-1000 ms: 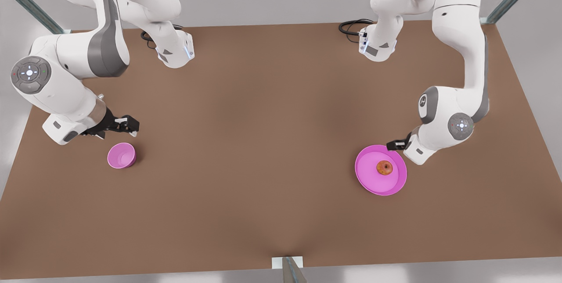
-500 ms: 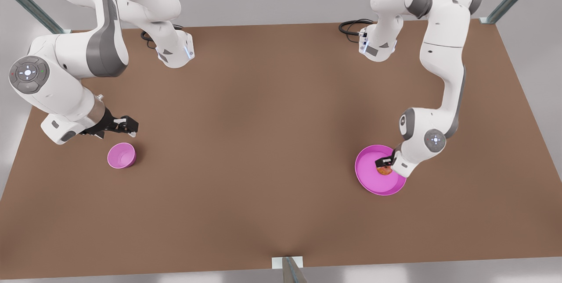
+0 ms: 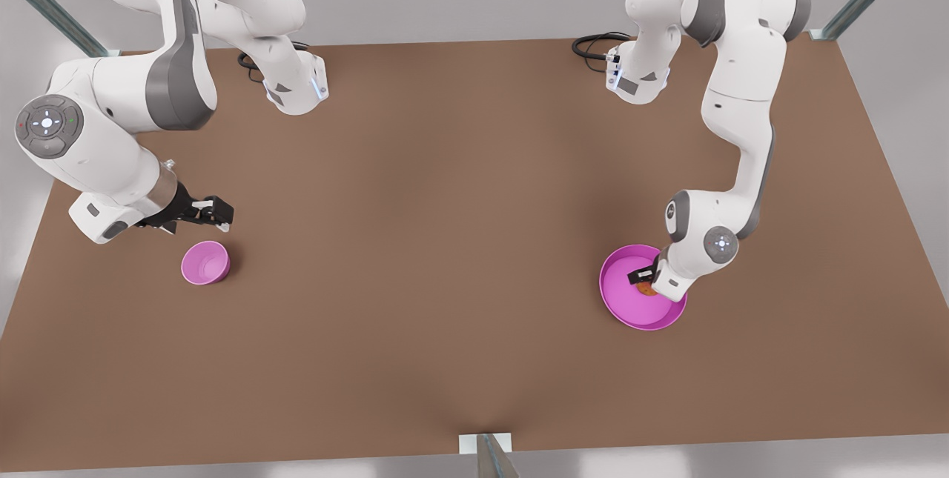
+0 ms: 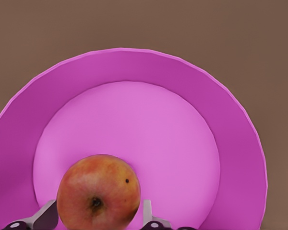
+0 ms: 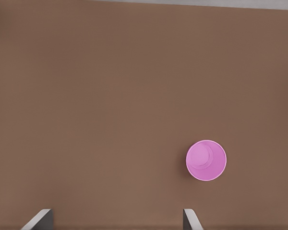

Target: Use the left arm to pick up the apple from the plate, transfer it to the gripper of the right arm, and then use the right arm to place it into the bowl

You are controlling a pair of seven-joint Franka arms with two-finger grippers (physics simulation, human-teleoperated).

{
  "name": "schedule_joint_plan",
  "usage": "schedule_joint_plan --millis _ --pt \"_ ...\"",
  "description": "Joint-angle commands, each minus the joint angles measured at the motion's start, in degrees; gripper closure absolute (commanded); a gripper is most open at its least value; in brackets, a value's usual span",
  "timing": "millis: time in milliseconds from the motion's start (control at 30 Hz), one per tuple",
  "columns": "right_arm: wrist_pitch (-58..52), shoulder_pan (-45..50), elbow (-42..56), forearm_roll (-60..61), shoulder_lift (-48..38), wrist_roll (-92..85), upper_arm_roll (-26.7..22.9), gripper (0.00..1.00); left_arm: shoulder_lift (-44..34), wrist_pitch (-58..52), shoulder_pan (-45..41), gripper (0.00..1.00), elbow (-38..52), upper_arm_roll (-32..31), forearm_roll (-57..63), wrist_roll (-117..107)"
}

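The left gripper is low over the plate on the front view's right, its fingers spread to either side of the apple without clearly pressing on it, and the apple sits on the plate's flat pink floor, near the middle. The right gripper waits on the front view's left with its fingers wide apart and nothing between them, held above the brown table just beside the bowl. The small deep bowl stands upright with nothing in it, well apart from the plate.
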Motion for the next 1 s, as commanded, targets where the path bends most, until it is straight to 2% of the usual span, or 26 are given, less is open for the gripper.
schedule_joint_plan --millis 0,300,500,633,800,967 --pt "0.0 0.0 0.0 0.0 -0.1 0.4 0.0 0.0 0.1 0.6 0.0 0.11 0.0 0.0 0.0 -1.7" --pt "0.0 0.0 0.0 0.0 0.0 0.4 0.0 0.0 1.2 1.6 -0.1 0.11 1.0 -0.1 0.0 -1.7" --pt "0.0 0.0 0.0 0.0 -0.1 0.3 0.0 0.0 1.3 1.5 -0.1 0.2 1.6 -0.1 0.1 -1.6" --pt "0.0 0.0 0.0 0.0 0.0 0.3 0.0 0.0 1.7 1.5 -0.1 0.21 2.2 -0.1 0.1 -1.7" --pt "0.0 0.0 0.0 0.1 -0.1 0.3 0.0 0.0 2.1 1.5 -0.2 0.29 2.6 -0.1 0.1 -1.7" --pt "0.0 0.0 0.0 0.1 -0.1 0.3 0.0 0.0 2.8 1.6 -0.2 0.3 2.6 -0.1 0.1 -1.6"
